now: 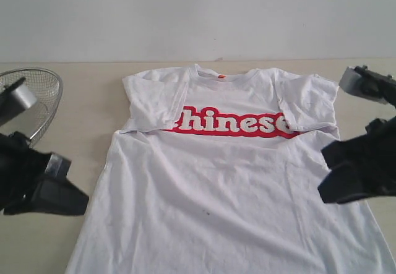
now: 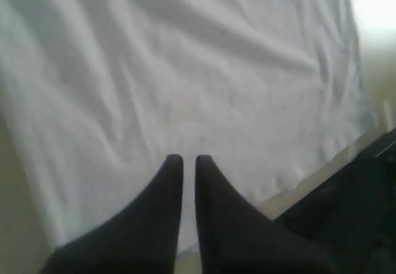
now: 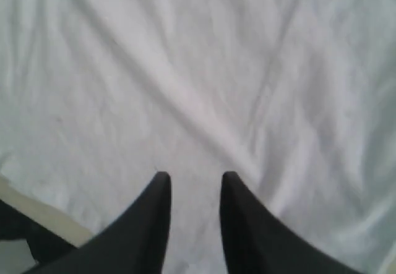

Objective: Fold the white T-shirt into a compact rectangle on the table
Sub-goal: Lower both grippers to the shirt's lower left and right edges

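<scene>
Far left: a round wire-mesh basket (image 1: 38, 98) on the pale table (image 1: 86, 119), well apart from the cloth. Then the left gripper (image 2: 189, 158), in the exterior view a dark block low beside the shirt's left edge. Jaws all but closed, only a thin slit between the black fingers (image 2: 164, 193), nothing pinched, wrinkled white fabric and a strip of tabletop underneath.

Centre now: the white T-shirt (image 1: 229, 181), flat on the table, front up, collar toward the far side. Both sleeves folded in over the chest, covering the two ends of the red lettering (image 1: 232, 124). Small orange tag (image 1: 221, 76) at the neck, one dark speck (image 1: 207, 213) lower down, hem cut off by the near edge of the view.

Over to the right: the right gripper (image 3: 195, 176), dark against the shirt's right edge. Jaws parted to a moderate gap, nothing between them, creased white cloth below.
</scene>
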`<action>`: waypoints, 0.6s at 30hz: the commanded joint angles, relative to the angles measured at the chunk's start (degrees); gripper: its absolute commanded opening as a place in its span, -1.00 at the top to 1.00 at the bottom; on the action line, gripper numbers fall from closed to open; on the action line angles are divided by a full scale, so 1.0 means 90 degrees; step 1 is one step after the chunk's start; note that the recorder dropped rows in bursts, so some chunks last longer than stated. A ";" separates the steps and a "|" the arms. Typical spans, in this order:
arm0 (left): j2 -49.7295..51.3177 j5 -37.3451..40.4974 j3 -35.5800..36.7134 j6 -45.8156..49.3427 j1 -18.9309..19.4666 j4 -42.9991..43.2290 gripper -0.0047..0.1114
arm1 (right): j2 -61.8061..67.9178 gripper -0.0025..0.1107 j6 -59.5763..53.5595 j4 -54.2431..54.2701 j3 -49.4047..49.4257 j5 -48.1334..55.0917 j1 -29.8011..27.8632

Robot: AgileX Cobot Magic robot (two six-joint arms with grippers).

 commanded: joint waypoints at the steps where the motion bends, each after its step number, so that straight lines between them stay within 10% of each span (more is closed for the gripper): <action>1: 0.0044 0.0026 0.0324 -0.0257 -0.0041 0.0691 0.64 | -0.0063 0.12 0.1444 -0.1782 0.0109 0.0411 -0.0017; 18: 0.0106 -0.0168 0.0909 -0.2199 -0.0041 0.2346 0.64 | -0.0321 0.07 0.2613 -0.3000 0.1286 -0.0239 -0.0017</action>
